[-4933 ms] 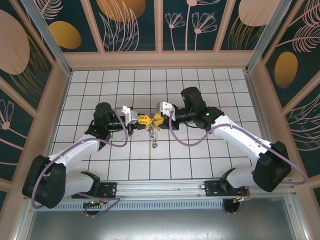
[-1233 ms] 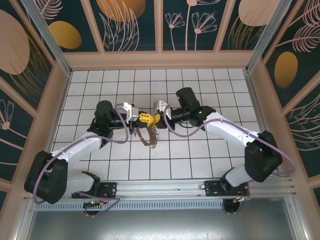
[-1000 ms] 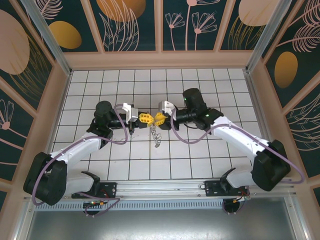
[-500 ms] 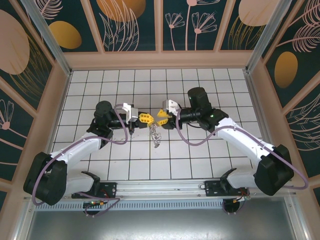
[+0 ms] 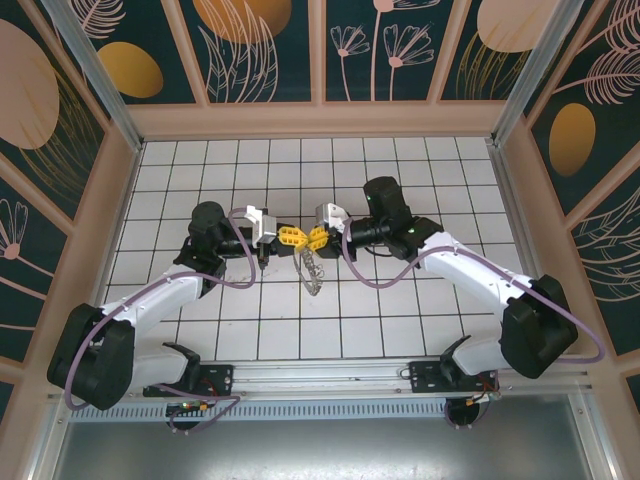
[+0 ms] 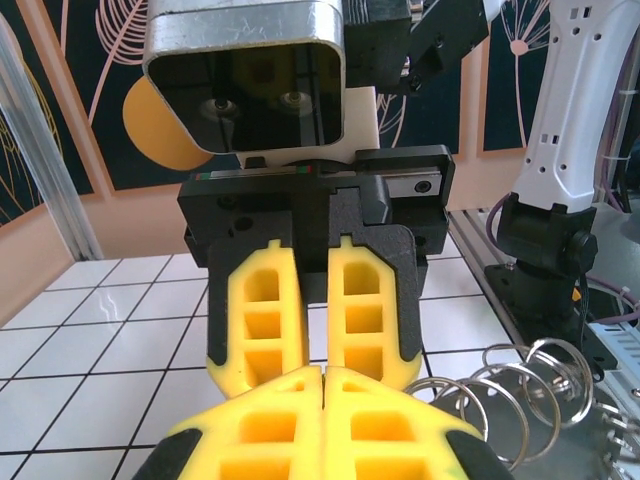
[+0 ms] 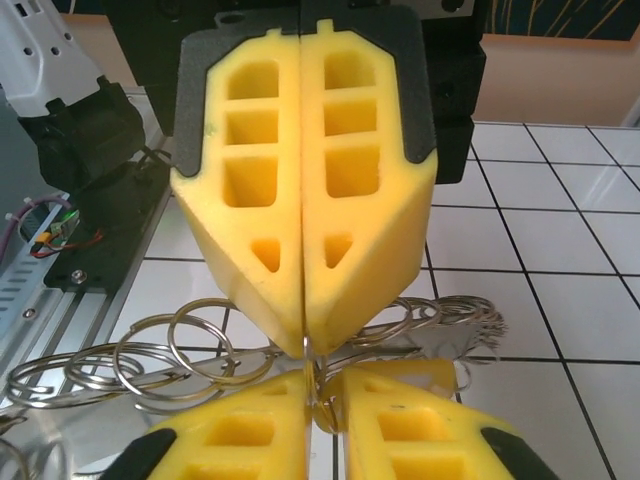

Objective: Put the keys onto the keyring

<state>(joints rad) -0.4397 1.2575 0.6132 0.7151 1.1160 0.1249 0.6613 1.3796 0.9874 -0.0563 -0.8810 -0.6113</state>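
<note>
**Two end effectors meet nose to nose at the keyring**

I see the left end effector [image 5: 290, 237] held over the white tiled worktop [image 5: 400, 320], and I tell every place from it. Its two yellow fingers [image 7: 250, 180] are pressed flat together with no gap. A thin bit of silver wire pokes out right at their tip, so it is pinching the keyring [image 5: 312, 270].

The keyring hangs down from that tip. In the top camera it runs toward the side where the arm bases are. It looks like a bunch of small rings [image 7: 140, 360] strung close together on the wire. In the left wrist camera the small rings sit low and off to one side of the left end effector's tip, very near it. I cannot tell if the lowest ones touch the worktop.

The right end effector [image 5: 318, 237] points straight at the left end effector, and their tips are touching or just about. Its own yellow fingers [image 6: 262, 320] are nearly together, with a thin slit between them. In the right wrist camera a bit of the wire stands in that slit, just beside the left end effector's tip. I cannot tell if these fingers squeeze the wire or only sit around it.
</note>
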